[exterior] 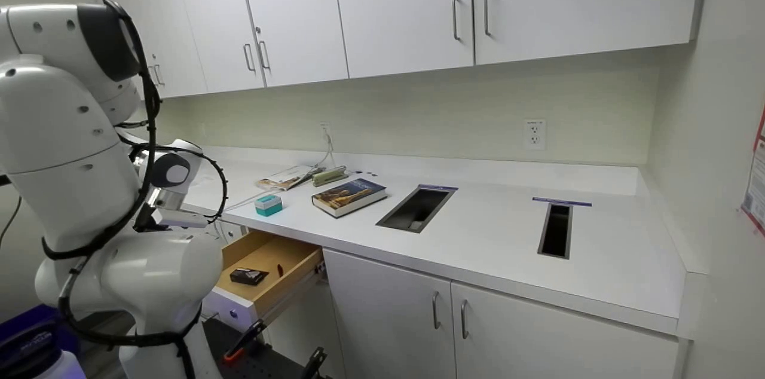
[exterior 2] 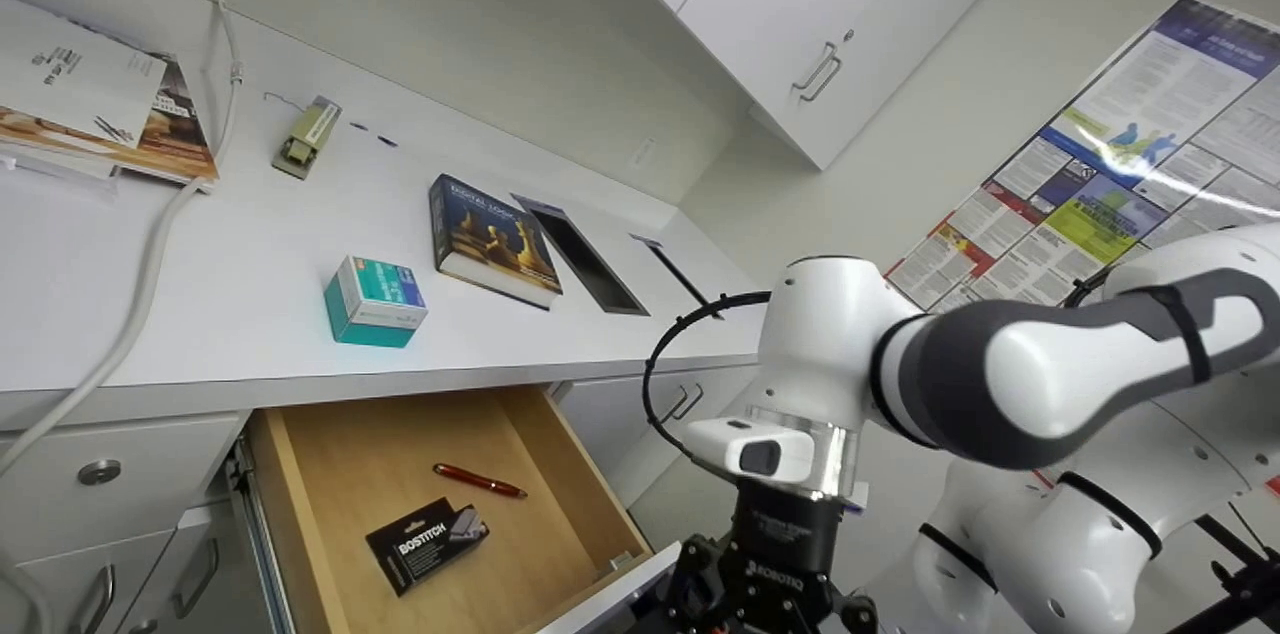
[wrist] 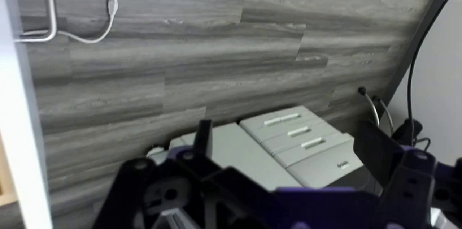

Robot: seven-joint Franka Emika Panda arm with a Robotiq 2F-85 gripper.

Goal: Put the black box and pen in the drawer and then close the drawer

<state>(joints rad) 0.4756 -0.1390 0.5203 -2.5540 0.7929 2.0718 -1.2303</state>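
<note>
- Both exterior views show the pulled-out drawer (exterior 2: 370, 449), with the black box (exterior 2: 425, 554) and the pen (exterior 2: 480, 482) lying inside on its bottom, near each other but apart.
- In an exterior view the box's white lettering (exterior 2: 421, 540) reads BOSTITCH, and a printed wall poster (exterior 2: 1110, 144) shows at the right; in an exterior view a wall outlet (exterior: 535, 134) stands out clearly.
- The wrist view takes in a grey plank-patterned floor (wrist: 144, 77) and a pale unit (wrist: 325, 169) with white handles (wrist: 312, 142).
- There the fingers (wrist: 204, 137) stand well apart, the pale unit showing between them.
- In an exterior view the arm (exterior: 83, 128) covers part of the drawer, and the fingers are too hidden to make out.
- In an exterior view the lower edge cuts off the fingers' tips and part of the drawer's white front (exterior 2: 620, 594); whether fingers and front touch, I cannot tell.
- At the wrist view's left edge a blurred white panel (wrist: 16, 113) and a sliver of light wood (wrist: 5, 178) are cut off.
- The drawer's inside is light-brown wood; the box is black, with a grey patch (exterior 2: 467, 524) at one end; the slim pen is glossy and reddish-brown.
</note>
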